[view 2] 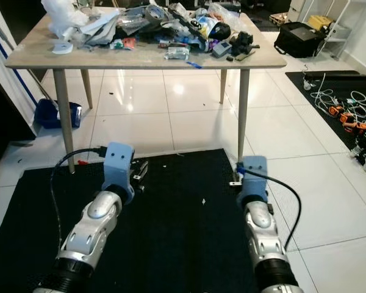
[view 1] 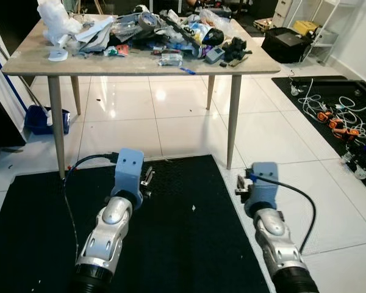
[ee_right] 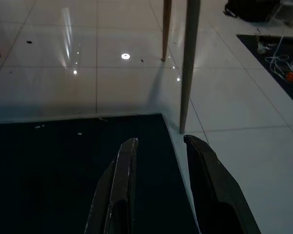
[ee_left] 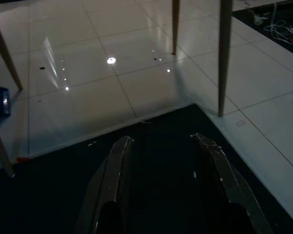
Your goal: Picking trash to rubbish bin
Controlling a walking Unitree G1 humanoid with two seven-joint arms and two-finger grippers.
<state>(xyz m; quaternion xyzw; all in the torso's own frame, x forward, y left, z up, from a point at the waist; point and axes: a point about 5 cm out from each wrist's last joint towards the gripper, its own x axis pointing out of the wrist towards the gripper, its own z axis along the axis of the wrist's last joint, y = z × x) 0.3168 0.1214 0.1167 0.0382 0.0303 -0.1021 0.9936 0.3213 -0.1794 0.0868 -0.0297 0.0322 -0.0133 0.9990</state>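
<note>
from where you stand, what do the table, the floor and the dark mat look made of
Table: pale wood-look top with matte grain, perhaps laminate, on tapered wooden-looking legs.
Floor: glossy white tiles; grout lines and mirrored light spots show.
Mat: black and matte, no reflections, likely rubber or foam; specks of debris sit on it.

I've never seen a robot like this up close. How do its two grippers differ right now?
The left gripper hangs over the black mat; the right gripper hangs at the mat's edge, beside the white tiles and nearer a table leg. The left's fingers stand a little wider apart than the right's. Both are open, empty and low, well short of the cluttered table.
</note>
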